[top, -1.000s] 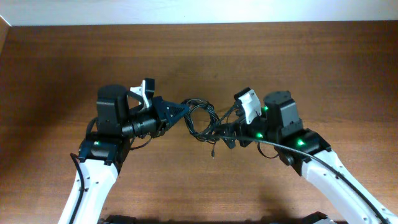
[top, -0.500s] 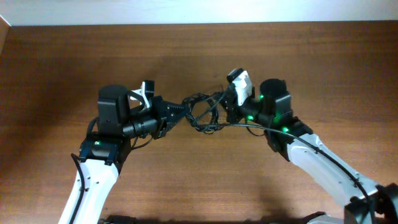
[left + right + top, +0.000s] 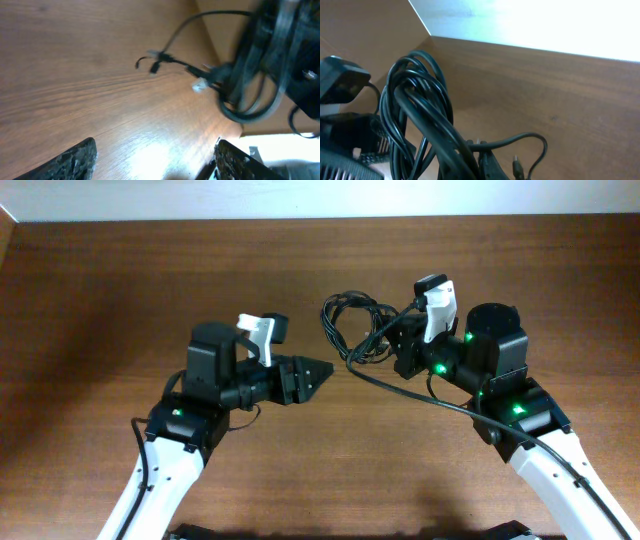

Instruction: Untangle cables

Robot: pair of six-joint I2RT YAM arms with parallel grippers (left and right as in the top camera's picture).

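The cables [image 3: 358,300] hang as one looped black bundle in the upper middle of the overhead view, clamped at its lower right end by the right gripper [image 3: 398,345], whose jaws are closed on it. The bundle sits up and right of the left gripper [image 3: 318,372], only a little apart from it. That gripper's jaws stand wide open over the table [image 3: 100,300] with nothing between them. I count one bundle and two grippers; the separate cords in it cannot be counted.

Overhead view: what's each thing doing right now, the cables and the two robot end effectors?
cables: tangled in loops, gripped by the right end effector.
left end effector: open, empty, apart from the cables.
right end effector: shut on the cables.
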